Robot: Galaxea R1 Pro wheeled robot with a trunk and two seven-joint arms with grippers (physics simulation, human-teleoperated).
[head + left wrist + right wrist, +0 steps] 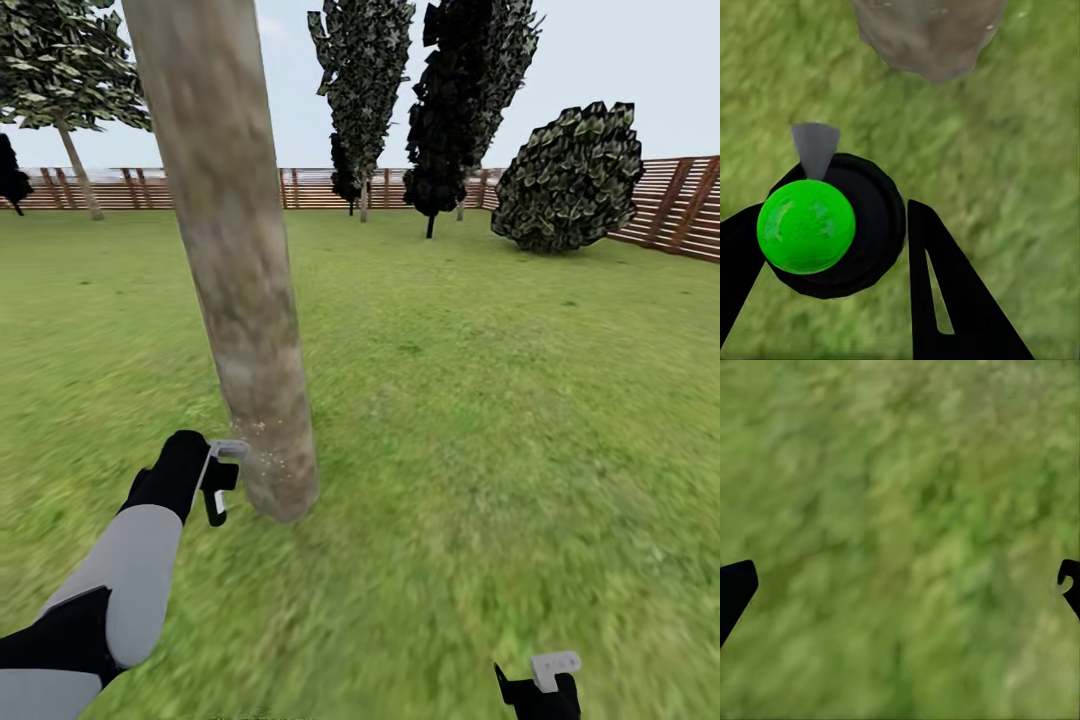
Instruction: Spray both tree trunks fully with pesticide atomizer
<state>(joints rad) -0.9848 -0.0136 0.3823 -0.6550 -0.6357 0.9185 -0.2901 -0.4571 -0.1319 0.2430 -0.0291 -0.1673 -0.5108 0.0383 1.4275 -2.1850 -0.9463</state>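
Left arm (130,570) reaches low toward the near trunk (240,280). Left claw (215,480) sits just beside the trunk base, clamped on the atomizer (832,225): in the left wrist view a black round body with a green cap sits between the two black fingers (945,300), and a grey nozzle (815,146) points toward the trunk foot (930,34). Pale specks show on the lowest bark near the claw, likely spray; the upper trunk looks bare.

Judgement: spraying step on the first tree, early. To do it well, keep the nozzle aimed square at the bark and close but not touching, then sweep upward along the trunk, then work round the sides. Hold the grip firm so the bottle doesn't twist.

Other trees (365,90) stand well apart by the fence (680,205), with a round bush (570,180) at right. Right claw (540,685) hangs low over grass (900,510), fingers apart, holding nothing.
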